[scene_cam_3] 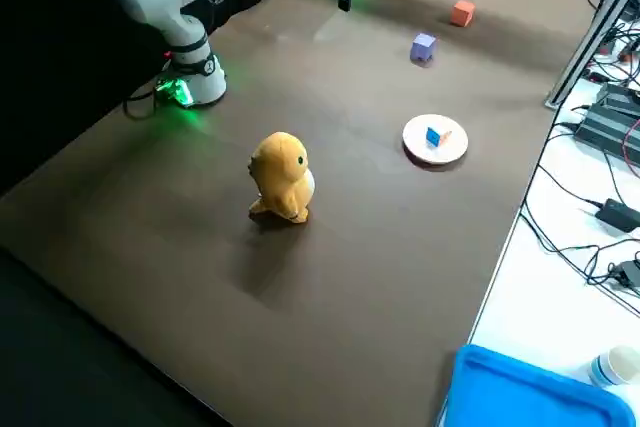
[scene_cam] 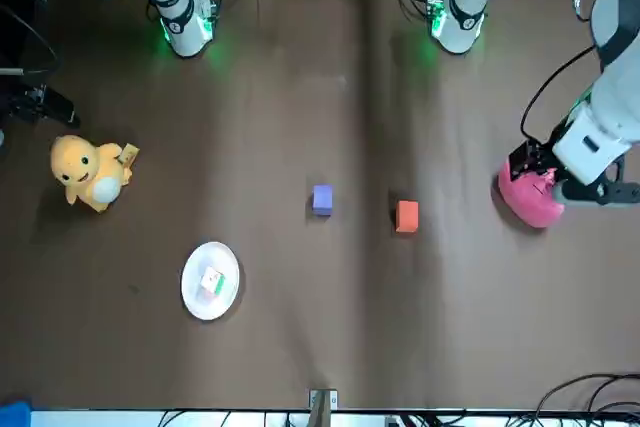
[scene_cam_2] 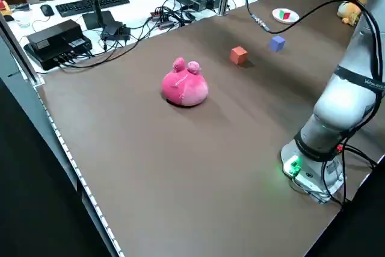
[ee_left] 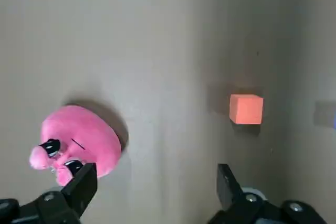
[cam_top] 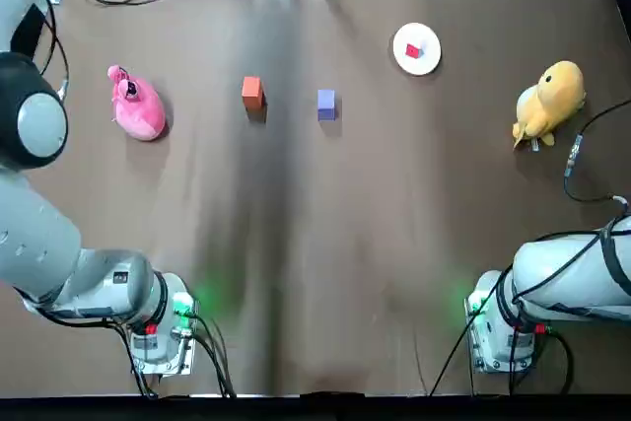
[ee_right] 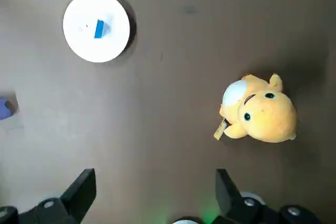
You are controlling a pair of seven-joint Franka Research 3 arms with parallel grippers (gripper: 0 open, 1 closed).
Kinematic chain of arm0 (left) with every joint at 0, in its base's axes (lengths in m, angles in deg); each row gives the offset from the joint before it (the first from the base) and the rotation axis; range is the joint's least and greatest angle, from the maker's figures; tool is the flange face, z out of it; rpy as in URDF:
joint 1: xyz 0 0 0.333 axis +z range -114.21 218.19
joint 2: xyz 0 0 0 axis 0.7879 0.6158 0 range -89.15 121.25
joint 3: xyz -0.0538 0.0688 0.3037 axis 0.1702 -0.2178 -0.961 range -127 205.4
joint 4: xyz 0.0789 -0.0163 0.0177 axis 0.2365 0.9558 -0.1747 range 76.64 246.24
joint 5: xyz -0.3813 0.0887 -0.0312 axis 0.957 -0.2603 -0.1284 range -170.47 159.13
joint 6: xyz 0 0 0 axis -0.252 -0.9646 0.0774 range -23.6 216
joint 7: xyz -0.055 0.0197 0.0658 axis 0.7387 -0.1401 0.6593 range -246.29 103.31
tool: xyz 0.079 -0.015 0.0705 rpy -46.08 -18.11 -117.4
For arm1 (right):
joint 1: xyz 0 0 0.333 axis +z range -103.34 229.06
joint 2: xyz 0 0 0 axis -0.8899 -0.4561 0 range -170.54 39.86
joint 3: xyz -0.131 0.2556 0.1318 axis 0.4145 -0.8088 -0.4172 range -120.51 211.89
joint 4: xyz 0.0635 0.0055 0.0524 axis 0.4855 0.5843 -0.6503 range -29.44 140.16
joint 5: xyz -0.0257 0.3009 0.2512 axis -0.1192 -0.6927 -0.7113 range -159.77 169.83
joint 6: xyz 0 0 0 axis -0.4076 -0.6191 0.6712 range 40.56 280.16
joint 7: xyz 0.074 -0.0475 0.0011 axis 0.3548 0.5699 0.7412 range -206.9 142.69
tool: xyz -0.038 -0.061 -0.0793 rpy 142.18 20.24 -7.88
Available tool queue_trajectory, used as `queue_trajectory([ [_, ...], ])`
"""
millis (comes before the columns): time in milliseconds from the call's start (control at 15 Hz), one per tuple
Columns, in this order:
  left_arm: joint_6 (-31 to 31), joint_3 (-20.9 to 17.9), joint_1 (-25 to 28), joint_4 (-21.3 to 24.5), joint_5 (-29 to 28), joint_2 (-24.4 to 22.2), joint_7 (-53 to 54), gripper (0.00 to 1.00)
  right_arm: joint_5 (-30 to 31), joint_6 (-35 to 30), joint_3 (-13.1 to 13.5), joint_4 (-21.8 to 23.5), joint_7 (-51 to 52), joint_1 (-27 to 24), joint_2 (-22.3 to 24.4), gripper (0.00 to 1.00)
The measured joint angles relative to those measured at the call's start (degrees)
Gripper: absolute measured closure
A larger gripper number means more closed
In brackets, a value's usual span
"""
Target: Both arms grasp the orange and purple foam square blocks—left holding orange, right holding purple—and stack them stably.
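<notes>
The orange block (cam_top: pixel 252 92) and the purple block (cam_top: pixel 325 103) rest side by side on the brown table, a short gap between them. My left gripper (ee_left: pixel 155 187) is open and hangs high over the table's left side. From there the orange block (ee_left: pixel 246 109) lies ahead and the pink plush (ee_left: pixel 79 142) sits by one finger. My right gripper (ee_right: pixel 155 190) is open and empty, high over the right side. The purple block (ee_right: pixel 4 108) shows only at the edge of its view. Neither gripper touches a block.
A pink plush (cam_top: pixel 136 105) lies left of the orange block. A white plate (cam_top: pixel 429 61) with a small cube stands right of the purple block, and a yellow plush (cam_top: pixel 549 101) sits at the far right. Cables run along the table's far edge. The arm bases (cam_top: pixel 158 327) occupy the near corners.
</notes>
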Motion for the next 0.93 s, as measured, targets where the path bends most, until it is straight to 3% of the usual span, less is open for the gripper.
queue_trajectory([
  [200, 6.6, 0.9, -0.3, 5.2, 0.1, 2.8, 0.0, 0.0, 0.0, -0.7, -0.1, 0.1, 0.0, 2.2, 0.0, 0.0],
  [533, 26.1, 3.8, -0.8, 21.9, 0.1, 3.5, -2.7, 0.0, -0.6, 1.2, -0.2, 1.3, -0.1, 9.2, -1.1, 0.0],
  [733, 37.2, 5.6, -1.3, 30.3, 0.1, 4.0, -8.9, 0.0, -0.6, 5.1, -0.3, 1.7, -5.2, 14.9, -5.1, 0.0],
  [933, 44.3, 5.8, -4.5, 32.9, 0.1, 7.9, -15.0, 0.0, -0.6, 11.5, -0.4, 1.9, -13.0, 21.8, -11.3, 0.0],
])
